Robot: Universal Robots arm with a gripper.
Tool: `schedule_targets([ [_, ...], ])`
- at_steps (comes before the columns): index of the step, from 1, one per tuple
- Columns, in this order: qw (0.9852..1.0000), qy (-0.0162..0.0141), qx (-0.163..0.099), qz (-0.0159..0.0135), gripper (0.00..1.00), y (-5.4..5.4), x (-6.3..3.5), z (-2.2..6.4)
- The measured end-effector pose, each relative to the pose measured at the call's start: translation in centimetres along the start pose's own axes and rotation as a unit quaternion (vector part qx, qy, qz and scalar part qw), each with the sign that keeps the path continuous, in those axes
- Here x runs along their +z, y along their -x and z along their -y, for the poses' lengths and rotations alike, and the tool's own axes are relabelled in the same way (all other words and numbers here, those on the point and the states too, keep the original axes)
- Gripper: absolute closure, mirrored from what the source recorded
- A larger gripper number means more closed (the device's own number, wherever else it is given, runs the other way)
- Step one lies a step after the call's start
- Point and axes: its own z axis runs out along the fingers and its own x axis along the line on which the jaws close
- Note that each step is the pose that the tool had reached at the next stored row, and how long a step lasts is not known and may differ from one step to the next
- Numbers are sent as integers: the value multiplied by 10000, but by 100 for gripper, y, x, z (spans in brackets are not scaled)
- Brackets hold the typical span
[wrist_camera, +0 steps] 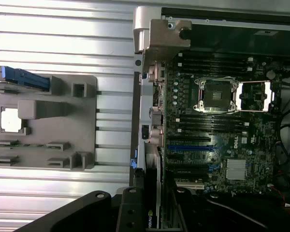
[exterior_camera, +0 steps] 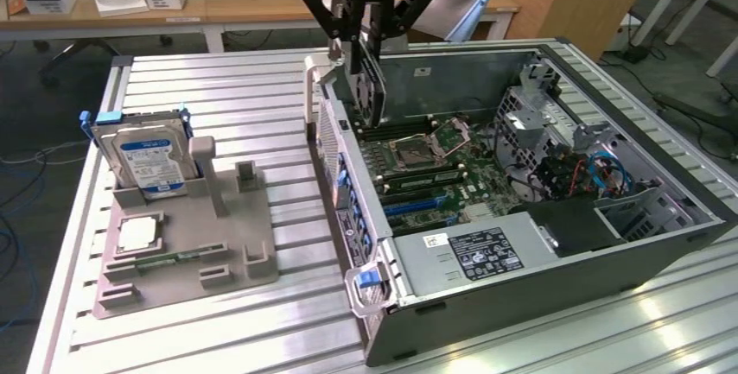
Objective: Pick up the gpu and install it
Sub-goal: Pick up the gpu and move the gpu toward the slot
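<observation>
Gpu [exterior_camera: 372,80] hangs edge-down, upper part clamped in gripper [exterior_camera: 369,35], above far end of case [exterior_camera: 519,283], exterior view's left, over motherboard [exterior_camera: 461,175]. Prob light, stiff, thin, fragile; grip board edges, not components.

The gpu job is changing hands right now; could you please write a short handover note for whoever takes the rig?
Gripper: shut on the gpu, holding it on edge.
Where: the gpu hangs over the open computer case, near its rear wall, above the motherboard. The hard drive stands in the grey fixture at the exterior view's left.
Done: gpu picked up.
Left: it is not yet seated in a motherboard slot.
</observation>
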Motion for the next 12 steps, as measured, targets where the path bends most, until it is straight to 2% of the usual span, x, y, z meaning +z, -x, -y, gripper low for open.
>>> schedule_targets([
  [12,10000,0,-1,1,74,3,1,0],
])
